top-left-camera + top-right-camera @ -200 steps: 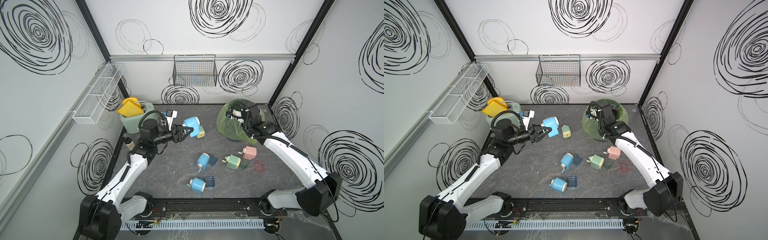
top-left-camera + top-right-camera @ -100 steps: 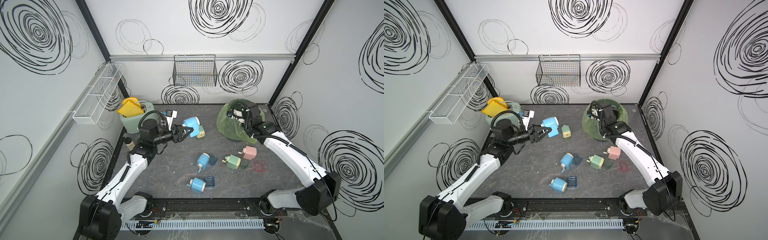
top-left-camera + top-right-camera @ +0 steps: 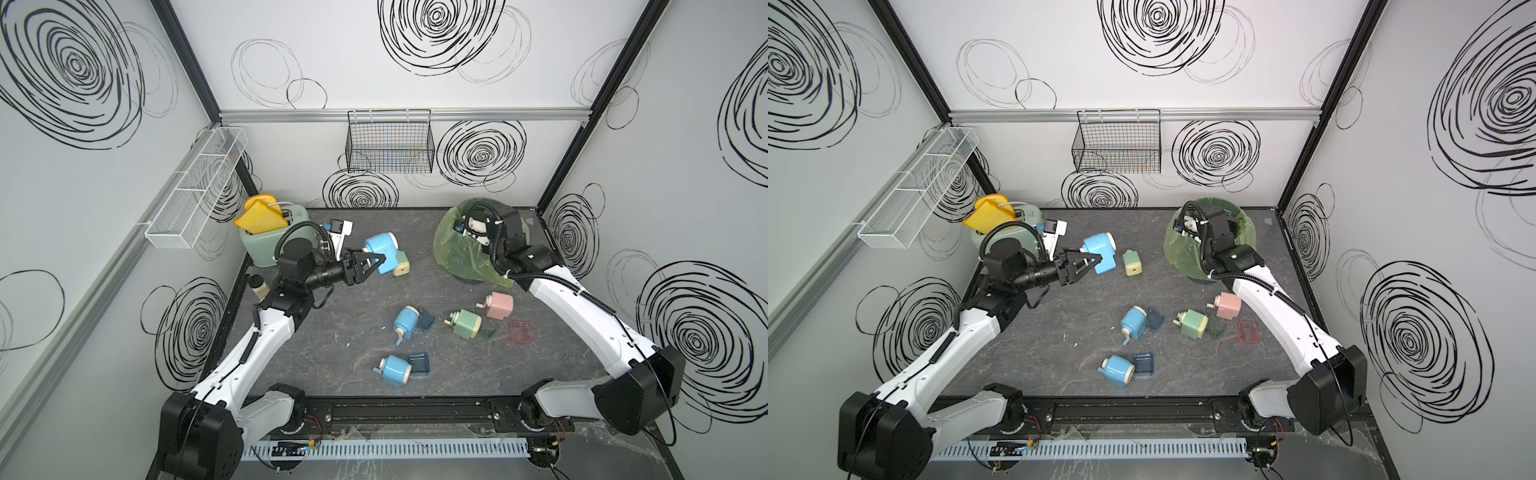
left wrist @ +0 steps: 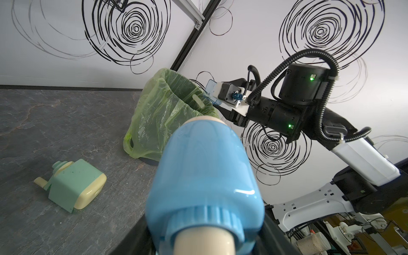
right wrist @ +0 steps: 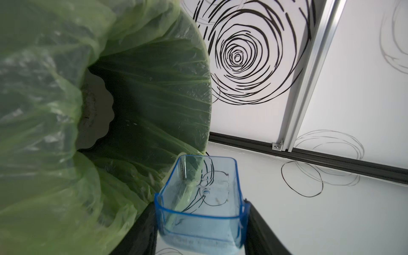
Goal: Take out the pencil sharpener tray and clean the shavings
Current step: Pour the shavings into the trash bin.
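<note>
My left gripper [image 3: 373, 263] is shut on a light-blue pencil sharpener [image 3: 380, 252], held above the table at the back left; it fills the left wrist view [image 4: 205, 176]. The sharpener's clear blue tray [image 5: 198, 198] sits between the fingers of my right gripper [image 5: 199, 220], which is shut on it. The tray is tipped over the mouth of the green bag-lined bin [image 5: 132, 99] at the back right [image 3: 457, 257]. From the left wrist I see the tray [image 4: 210, 91] above the bin's rim. Only a few dark specks show inside the tray.
Loose on the table are two blue sharpeners [image 3: 405, 324] [image 3: 392, 370] with dark trays beside them, a green one [image 3: 465, 324], a pink one [image 3: 498, 305], a red tray [image 3: 520, 331] and a small green-yellow sharpener [image 3: 401, 264]. A toaster [image 3: 270, 241] stands behind my left arm.
</note>
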{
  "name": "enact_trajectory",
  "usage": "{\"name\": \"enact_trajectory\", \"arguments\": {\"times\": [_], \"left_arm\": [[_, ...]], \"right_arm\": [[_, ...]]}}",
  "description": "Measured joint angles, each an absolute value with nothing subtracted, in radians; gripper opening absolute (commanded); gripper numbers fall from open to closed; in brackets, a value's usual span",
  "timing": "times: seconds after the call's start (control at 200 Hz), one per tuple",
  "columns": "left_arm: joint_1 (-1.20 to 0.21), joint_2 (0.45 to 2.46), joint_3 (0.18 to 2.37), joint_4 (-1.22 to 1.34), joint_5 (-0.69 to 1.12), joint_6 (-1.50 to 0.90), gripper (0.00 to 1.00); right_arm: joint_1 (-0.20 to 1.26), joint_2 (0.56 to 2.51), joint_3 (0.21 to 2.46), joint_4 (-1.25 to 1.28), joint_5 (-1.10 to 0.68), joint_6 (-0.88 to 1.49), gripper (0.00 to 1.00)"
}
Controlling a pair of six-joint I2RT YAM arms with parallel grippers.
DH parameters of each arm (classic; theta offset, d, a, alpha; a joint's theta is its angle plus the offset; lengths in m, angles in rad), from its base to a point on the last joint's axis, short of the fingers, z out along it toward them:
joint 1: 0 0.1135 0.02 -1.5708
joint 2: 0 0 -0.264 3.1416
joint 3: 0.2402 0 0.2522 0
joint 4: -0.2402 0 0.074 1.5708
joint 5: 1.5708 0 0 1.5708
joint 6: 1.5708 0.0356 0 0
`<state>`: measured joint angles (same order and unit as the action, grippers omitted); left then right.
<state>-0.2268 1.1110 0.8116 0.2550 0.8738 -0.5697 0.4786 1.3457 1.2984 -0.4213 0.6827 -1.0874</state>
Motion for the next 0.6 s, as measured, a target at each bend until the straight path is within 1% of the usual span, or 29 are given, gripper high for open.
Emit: {"name": "enact_trajectory", "arguments": {"times": [0.035,0.125,0.225,0.39,0.6], "left_arm": [[-0.227,1.111,0.812,0.255,0.874,-0.57,0.37],[-0.226,1.111,0.812,0.258,0.875,-0.572,0.37],[-0.22,1.111,0.811,0.258,0.875,-0.573,0.37],[-0.207,1.111,0.811,0.266,0.875,-0.58,0.37],[-0.206,1.112,0.811,0.273,0.875,-0.585,0.38]], "right_arm": [[0.477,1.346,1.312,-0.442,0.662,-1.071,0.42],[0.474,1.341,1.33,-0.457,0.626,-1.013,0.43],[0.437,1.336,1.384,-0.497,0.523,-0.901,0.43],[0.312,1.232,1.387,-0.502,0.282,-0.716,0.43],[0.147,1.085,1.296,-0.451,0.017,-0.535,0.44]]}}
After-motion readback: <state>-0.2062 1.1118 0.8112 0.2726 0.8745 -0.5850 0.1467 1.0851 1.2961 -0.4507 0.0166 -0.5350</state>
